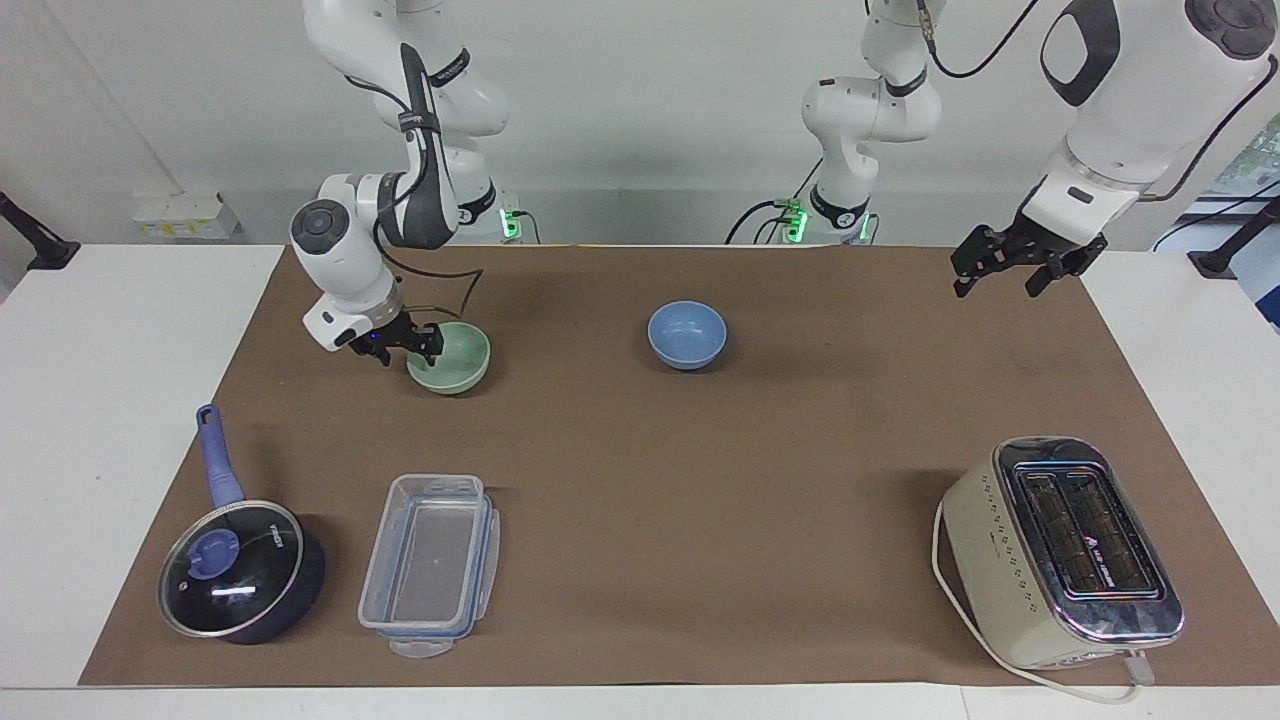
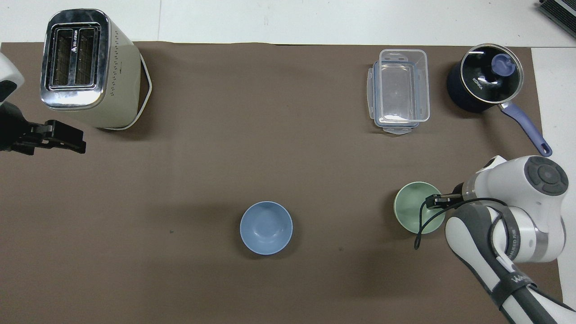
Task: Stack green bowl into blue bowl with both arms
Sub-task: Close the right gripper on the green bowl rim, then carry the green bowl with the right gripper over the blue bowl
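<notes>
The small, pale mint-green matte bowl [image 1: 449,357], likely light, stiff and slick, sits on the brown worktop [image 1: 640,500] at three o'clock from the periwinkle-blue bowl [image 1: 687,334]; the right hand [image 1: 402,345], fingers apart, straddles its rim, the best hold, while the left hand [image 1: 1012,266] waits open.

Matte green bowl [image 1: 452,357] and blue bowl [image 1: 687,335]; chrome-topped toaster [image 1: 1062,552].

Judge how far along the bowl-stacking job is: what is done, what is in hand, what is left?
Done: nothing is stacked; the green bowl and blue bowl sit apart on the mat.

In hand: the right pincer is at the green bowl's rim, at the side toward the right arm's end. The left pincer waits in the air, over the mat's edge.

Left: grasping, lifting and setting the green bowl into the blue one.
</notes>
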Robot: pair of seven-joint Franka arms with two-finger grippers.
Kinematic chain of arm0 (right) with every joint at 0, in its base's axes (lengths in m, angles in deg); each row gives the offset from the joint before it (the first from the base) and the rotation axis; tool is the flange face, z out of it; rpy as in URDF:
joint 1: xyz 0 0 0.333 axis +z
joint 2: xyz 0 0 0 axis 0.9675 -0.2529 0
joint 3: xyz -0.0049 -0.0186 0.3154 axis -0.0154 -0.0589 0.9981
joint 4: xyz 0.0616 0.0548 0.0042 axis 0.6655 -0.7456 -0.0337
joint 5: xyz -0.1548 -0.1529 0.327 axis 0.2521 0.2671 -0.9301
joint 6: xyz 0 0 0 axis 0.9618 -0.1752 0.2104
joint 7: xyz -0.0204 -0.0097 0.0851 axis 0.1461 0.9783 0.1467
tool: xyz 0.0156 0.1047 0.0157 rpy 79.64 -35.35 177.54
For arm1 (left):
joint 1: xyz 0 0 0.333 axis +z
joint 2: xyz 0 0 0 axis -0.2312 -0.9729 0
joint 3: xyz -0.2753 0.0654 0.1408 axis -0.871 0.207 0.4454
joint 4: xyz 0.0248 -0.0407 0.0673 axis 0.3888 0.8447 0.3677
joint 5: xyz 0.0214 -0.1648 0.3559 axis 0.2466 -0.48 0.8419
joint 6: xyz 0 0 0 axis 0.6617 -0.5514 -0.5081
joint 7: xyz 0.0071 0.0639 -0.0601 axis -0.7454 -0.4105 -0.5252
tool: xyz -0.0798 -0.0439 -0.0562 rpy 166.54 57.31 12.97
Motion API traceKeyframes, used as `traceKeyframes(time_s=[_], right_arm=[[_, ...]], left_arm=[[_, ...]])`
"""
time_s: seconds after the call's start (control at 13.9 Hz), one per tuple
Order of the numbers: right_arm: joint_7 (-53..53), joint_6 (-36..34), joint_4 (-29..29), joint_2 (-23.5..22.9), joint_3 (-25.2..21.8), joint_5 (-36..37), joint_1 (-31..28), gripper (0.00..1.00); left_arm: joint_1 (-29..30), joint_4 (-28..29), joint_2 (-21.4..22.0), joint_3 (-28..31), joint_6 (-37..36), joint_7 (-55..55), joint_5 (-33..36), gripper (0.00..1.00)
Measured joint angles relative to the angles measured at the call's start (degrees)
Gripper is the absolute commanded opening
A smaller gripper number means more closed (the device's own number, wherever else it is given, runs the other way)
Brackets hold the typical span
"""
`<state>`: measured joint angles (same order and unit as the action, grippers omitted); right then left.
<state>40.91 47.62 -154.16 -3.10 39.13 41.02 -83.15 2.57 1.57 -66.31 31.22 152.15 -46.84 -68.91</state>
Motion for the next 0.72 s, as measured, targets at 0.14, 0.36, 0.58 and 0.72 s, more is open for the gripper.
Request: traceKeyframes(time_s=[0.14,0.36,0.58,0.72], right_arm=[[0.0,0.0,0.0,0.0,0.0,-0.2,0.0,0.05],[-0.5,-0.1,0.1,0.1,0.0,-3.4,0.0,0.0],[-1.1,-0.9,1.1,1.6,0.3,-4.7,0.4,0.0],[-1.1,-4.7,3.1,2.8,1.1,-5.7,1.6,0.0]], left_arm=[[0.0,0.0,0.0,0.0,0.0,0.0,0.0,1.0],[0.0,0.0,0.0,0.0,0.0,0.0,0.0,1.0],[0.0,0.0,0.0,0.0,0.0,0.0,0.0,1.0],[0.0,0.0,0.0,0.0,0.0,0.0,0.0,1.0]])
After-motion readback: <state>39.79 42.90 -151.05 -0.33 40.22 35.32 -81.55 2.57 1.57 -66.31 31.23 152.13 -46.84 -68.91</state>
